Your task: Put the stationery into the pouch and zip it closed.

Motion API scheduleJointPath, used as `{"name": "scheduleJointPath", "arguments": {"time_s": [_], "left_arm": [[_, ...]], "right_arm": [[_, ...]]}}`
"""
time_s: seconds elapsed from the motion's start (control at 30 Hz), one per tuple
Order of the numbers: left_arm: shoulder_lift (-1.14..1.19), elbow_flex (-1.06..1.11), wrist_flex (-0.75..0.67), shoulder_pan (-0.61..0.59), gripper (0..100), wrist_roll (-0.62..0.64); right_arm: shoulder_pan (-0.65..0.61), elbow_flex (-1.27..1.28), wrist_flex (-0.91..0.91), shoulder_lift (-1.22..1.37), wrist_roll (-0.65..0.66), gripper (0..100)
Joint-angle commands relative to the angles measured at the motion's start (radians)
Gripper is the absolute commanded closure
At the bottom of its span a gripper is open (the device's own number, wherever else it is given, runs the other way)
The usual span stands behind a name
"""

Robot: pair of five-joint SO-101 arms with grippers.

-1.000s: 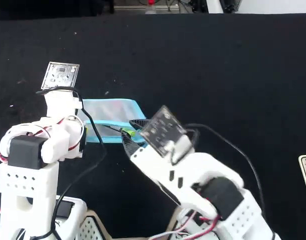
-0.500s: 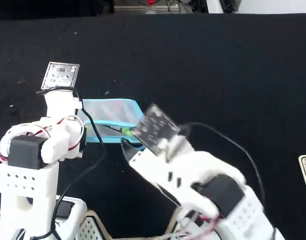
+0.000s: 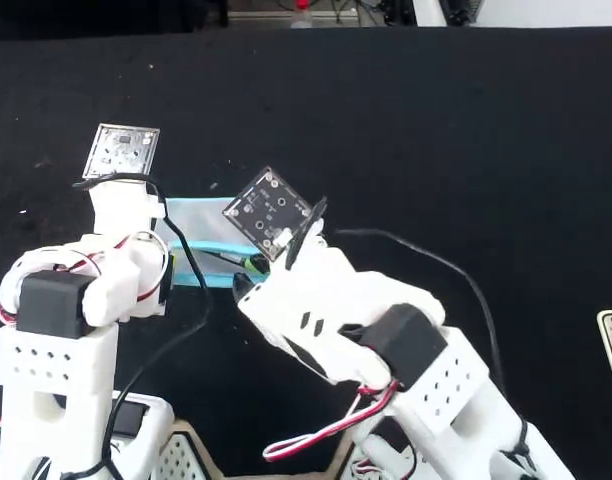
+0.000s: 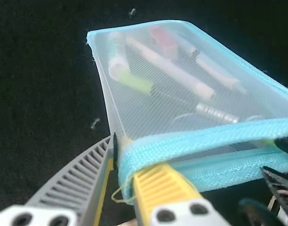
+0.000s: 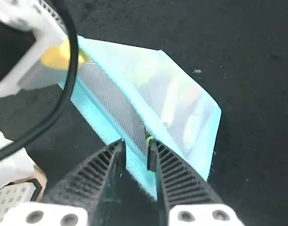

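In the high view, the right arm [image 3: 326, 300] had turned in place over the last second. Its tool had stayed at the pouch's right end, reaching in toward the left arm [image 3: 116, 260]. The left arm had not moved. The pale blue pouch [image 3: 201, 215] was held up in the same place above the black tabletop [image 3: 436, 130], just beyond the left arm's wrist. A pen with a yellow-green part [image 3: 254, 264] showed in the pouch's mouth, beside the right arm.

In the left wrist view, the left tool [image 4: 119, 153] was clenched on the corner of the pouch at the end of its teal zip band, holding it up. Some of the stationery [image 4: 174, 75] showed through the mesh, already inside. Next to the grasp the two teal bands stood apart, so the mouth looked open there.

In the right wrist view, the right tool [image 5: 135, 147] was closed on the yellow-green pen, at the pouch's open mouth.

The pen suggested that the filling was still under way, with the left arm holding the pouch and the right arm putting the pen in. The zip did not yet look fully shut.
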Motion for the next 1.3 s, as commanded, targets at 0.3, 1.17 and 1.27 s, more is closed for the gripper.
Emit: {"name": "scheduleJointPath", "arguments": {"time_s": [0.3, 1.17, 1.27], "left_arm": [[-0.014, -0.012, 0.002, 0.004, 97, -0.009], [-0.014, -0.012, 0.003, 0.004, 97, -0.009], [-0.014, -0.012, -0.003, 0.004, 97, -0.009]], "right_arm": [[0.081, -0.064, 0.009, 0.013, -0.012, 91.0], [0.089, -0.104, 0.058, 0.004, -0.097, 90.6], [0.103, -0.107, 0.058, 0.004, -0.097, 90.6]]}}
